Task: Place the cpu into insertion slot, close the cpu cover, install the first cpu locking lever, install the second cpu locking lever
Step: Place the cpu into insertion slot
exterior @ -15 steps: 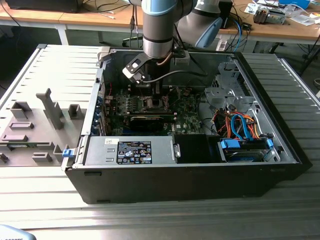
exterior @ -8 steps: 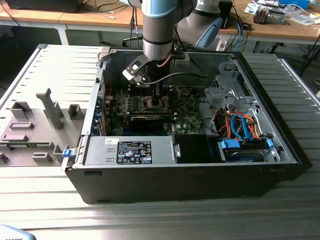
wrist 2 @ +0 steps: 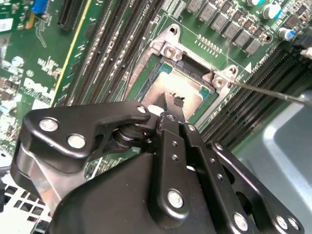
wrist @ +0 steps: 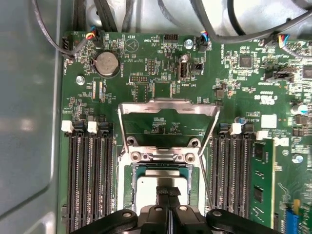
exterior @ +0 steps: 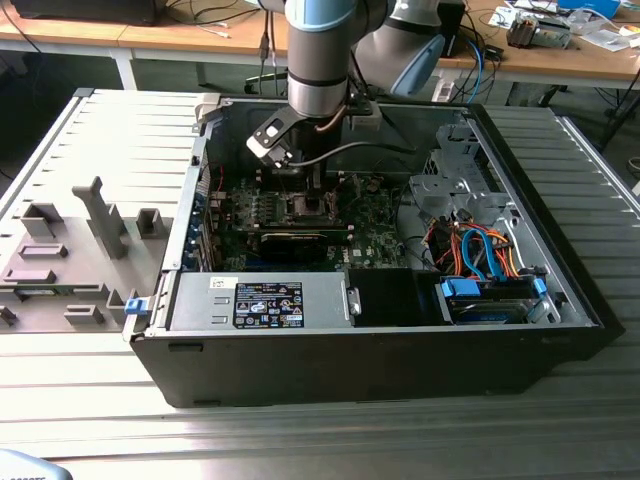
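Observation:
The cpu [wrist: 146,187] lies flat in the insertion slot [wrist: 161,157] on the green board, its silvery top also showing in the second wrist view [wrist 2: 165,87]. The cpu cover [wrist: 168,104] stands swung open beyond the slot's hinge side. My gripper [wrist: 168,191] hangs straight over the cpu with its black fingers pressed together and their tips [wrist 2: 178,102] at or just above the chip. A thin wire lever [wrist 2: 273,92] sticks out beside the slot. In the exterior view the gripper [exterior: 305,185] is down inside the open computer case, over the slot [exterior: 305,207].
Long black memory slots [wrist: 90,180] flank the insertion slot on both sides, one holding a green module [wrist: 257,180]. Cables [exterior: 480,250] and a drive cage fill the case's right part in the exterior view. The grey case wall [wrist: 24,122] lies close by.

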